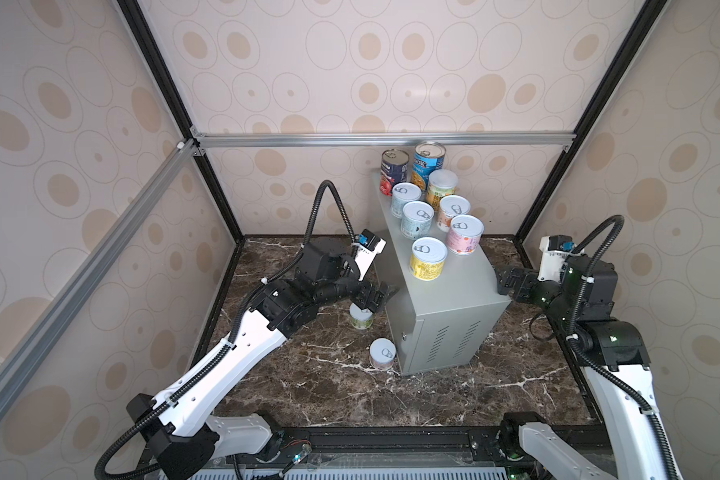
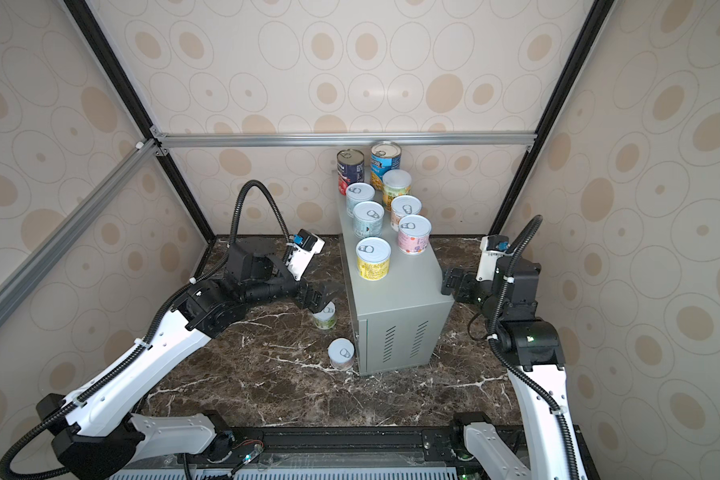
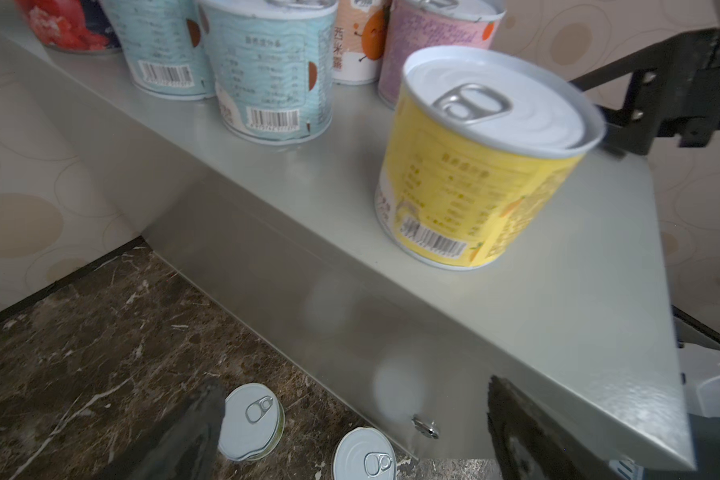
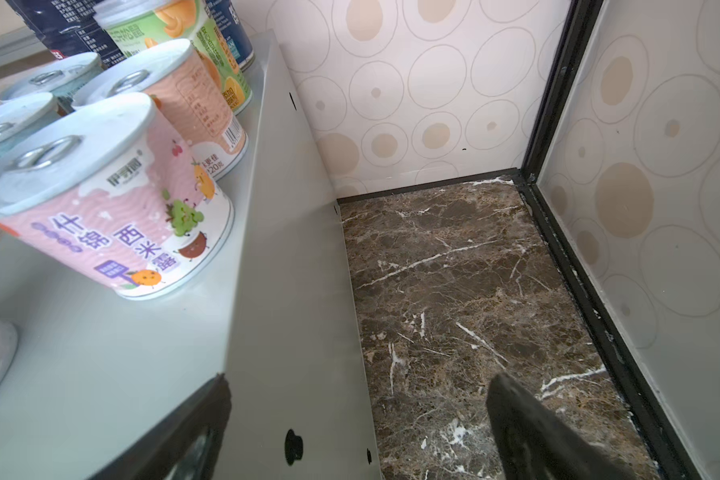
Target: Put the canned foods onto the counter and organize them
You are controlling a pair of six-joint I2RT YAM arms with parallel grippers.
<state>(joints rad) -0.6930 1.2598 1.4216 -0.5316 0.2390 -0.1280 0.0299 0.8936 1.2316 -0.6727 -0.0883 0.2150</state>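
Up on the grey desk [image 1: 464, 286] eight cans [image 1: 417, 218] stand upright in two rough rows, the pink can [image 1: 464, 235] and the yellow can [image 1: 428, 259] nearest the front with bare metal ahead of them. Down on the marble surface [image 1: 308, 395] two short cans wait, both upright and close to the desk's left wall: the green-labelled can [image 1: 361, 318] and, nearer the front corner by the little lock [image 3: 425, 427], the pale can [image 1: 382, 353]. And the left tool [image 1: 378, 298] hangs high beside the desk's upper left edge, jaws spread wide, nothing between them; in the left wrist view one dark finger [image 3: 196, 424] overlaps the green-labelled can's lid, but the tool is well above that can and tilted toward the desk, not yet around it. Over on the other flank the right tool [image 1: 503, 282] hovers just beside the desk's upper right edge, wide open too and empty. So this reads as the pick-up of the ninth can. Next move, I'd say: centre the jaws on the lid, drop until the fingers straddle the sides, close, lift clear of the desk's top edge and set it on the free space in front of the yellow can, minding the tight gap to the metal wall
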